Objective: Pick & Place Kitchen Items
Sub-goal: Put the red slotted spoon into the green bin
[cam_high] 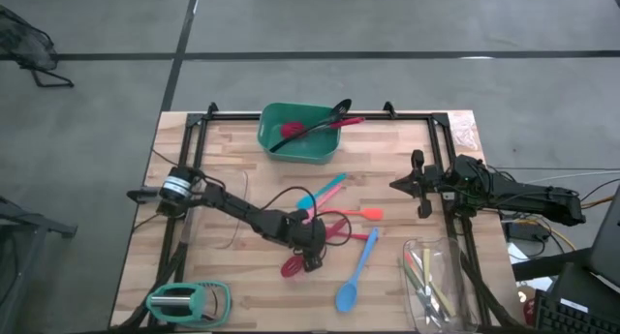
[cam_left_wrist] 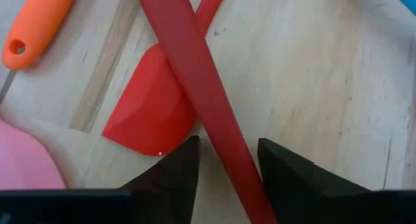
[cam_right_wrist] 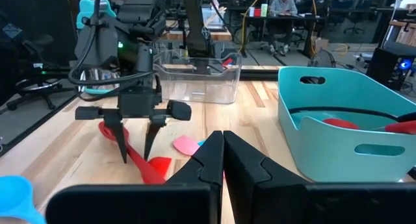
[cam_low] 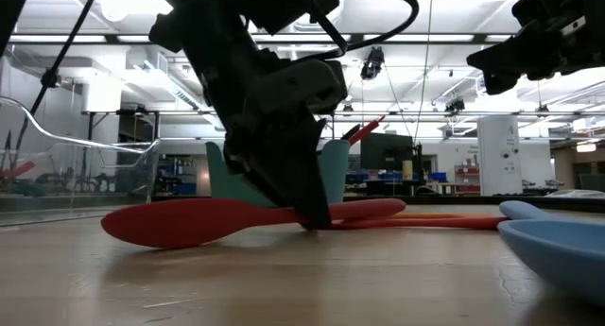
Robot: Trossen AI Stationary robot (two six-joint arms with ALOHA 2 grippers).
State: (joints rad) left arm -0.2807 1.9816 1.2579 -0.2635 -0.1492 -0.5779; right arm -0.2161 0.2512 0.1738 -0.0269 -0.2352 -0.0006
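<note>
A red spoon (cam_high: 294, 266) lies flat on the table, its handle (cam_left_wrist: 214, 113) crossing over a red spatula head (cam_left_wrist: 146, 117). My left gripper (cam_left_wrist: 227, 146) is open and points down. Its fingertips stand at the table on either side of the spoon's handle, and I see no touch; it also shows in the right wrist view (cam_right_wrist: 135, 158) and the low view (cam_low: 317, 217). My right gripper (cam_high: 395, 185) is shut and empty (cam_right_wrist: 223, 136), raised near the table's right side. A blue spoon (cam_high: 354, 276), an orange spatula (cam_high: 360, 214) and teal and pink utensils (cam_high: 325, 191) lie around.
The green tub (cam_high: 300, 133) at the far middle holds a black slotted spoon and a red utensil. A clear tray (cam_high: 436, 281) with small cutlery stands at the near right. Another clear tray (cam_right_wrist: 198, 74) is at the left, and a teal object (cam_high: 189, 300) at the near left.
</note>
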